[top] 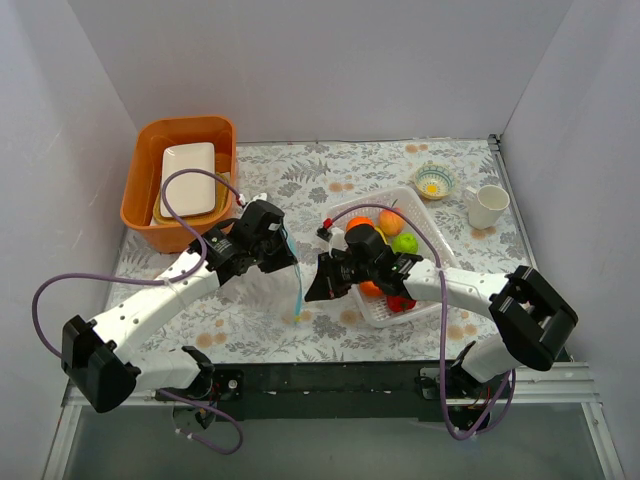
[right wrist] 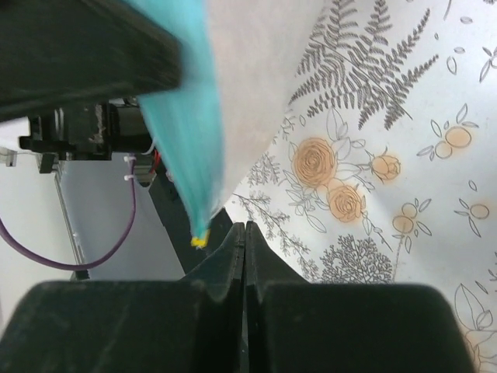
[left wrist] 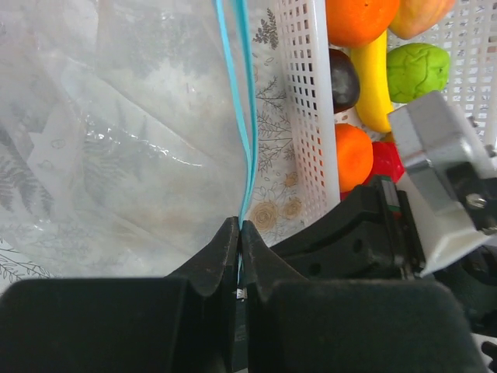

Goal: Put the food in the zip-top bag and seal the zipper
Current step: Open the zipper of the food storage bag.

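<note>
The clear zip-top bag [top: 268, 285] hangs over the flowered table between my arms, and it also shows in the left wrist view [left wrist: 116, 155]. My left gripper [left wrist: 241, 227] is shut on its light blue zipper [left wrist: 242, 116], which in the top view [top: 298, 290] runs down from that gripper [top: 285, 255]. My right gripper [right wrist: 245, 227] is shut with nothing between its jaws, right beside the zipper's lower end [right wrist: 186, 148]; in the top view [top: 312, 290] it points left. The food lies in the white basket [left wrist: 303, 116]: two oranges [left wrist: 359, 15], a banana [left wrist: 373, 85], a green ball [left wrist: 418, 71], a purple ball [left wrist: 343, 78] and a red piece [left wrist: 386, 159].
The white basket [top: 432, 225] stands right of the bag under my right arm. An orange bin [top: 140, 195] with white plates is at the back left. A small bowl [top: 434, 182] and a white mug [top: 488, 205] are at the back right.
</note>
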